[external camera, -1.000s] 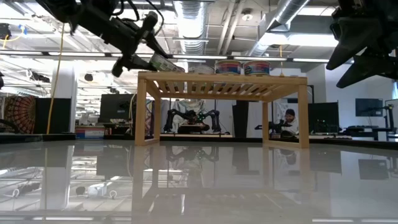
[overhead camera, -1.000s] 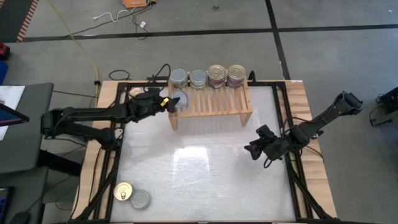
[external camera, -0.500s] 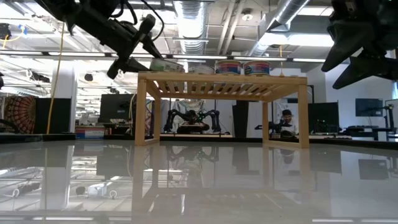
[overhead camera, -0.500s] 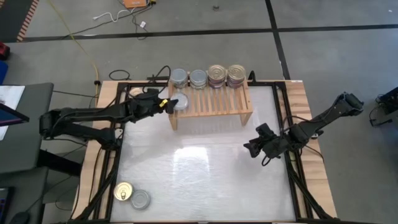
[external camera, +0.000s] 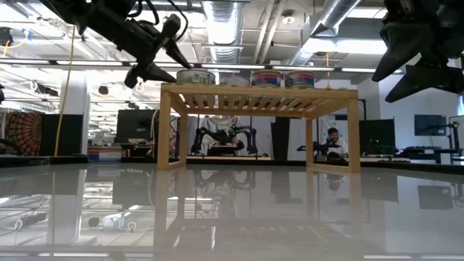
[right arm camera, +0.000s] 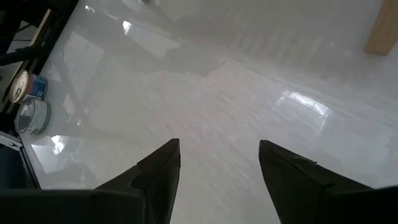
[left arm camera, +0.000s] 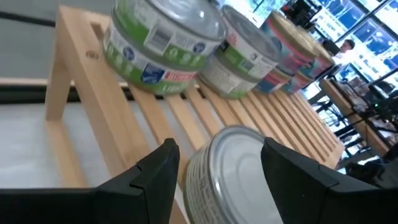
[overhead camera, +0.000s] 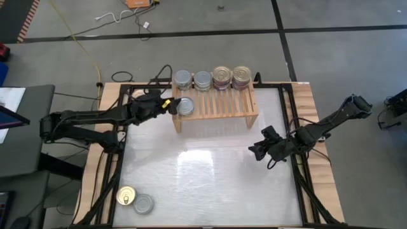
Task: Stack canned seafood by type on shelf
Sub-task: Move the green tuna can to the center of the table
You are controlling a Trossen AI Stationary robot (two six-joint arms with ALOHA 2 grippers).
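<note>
As seen from overhead, the left gripper (overhead camera: 173,105) reaches over the left end of the light-wood shelf (overhead camera: 216,102), its fingers open around a silver-topped tin (overhead camera: 185,106) that sits on the slats, while four stacks of tins (overhead camera: 213,78) line the shelf's far edge and two loose tins (overhead camera: 135,200) lie at the table's near left corner; the right gripper (overhead camera: 256,151) hangs with fingers spread and empty over the bare table right of centre. From table height, the released tin (external camera: 194,76) rests at the shelf's (external camera: 259,98) left end beside the other cans. The left wrist camera shows the dark fingers (left arm camera: 155,174) flanking the silver tin (left arm camera: 227,168), green-labelled tins (left arm camera: 163,46) behind it. The right wrist camera shows open fingers (right arm camera: 158,174) above the white tabletop (right arm camera: 236,93).
</note>
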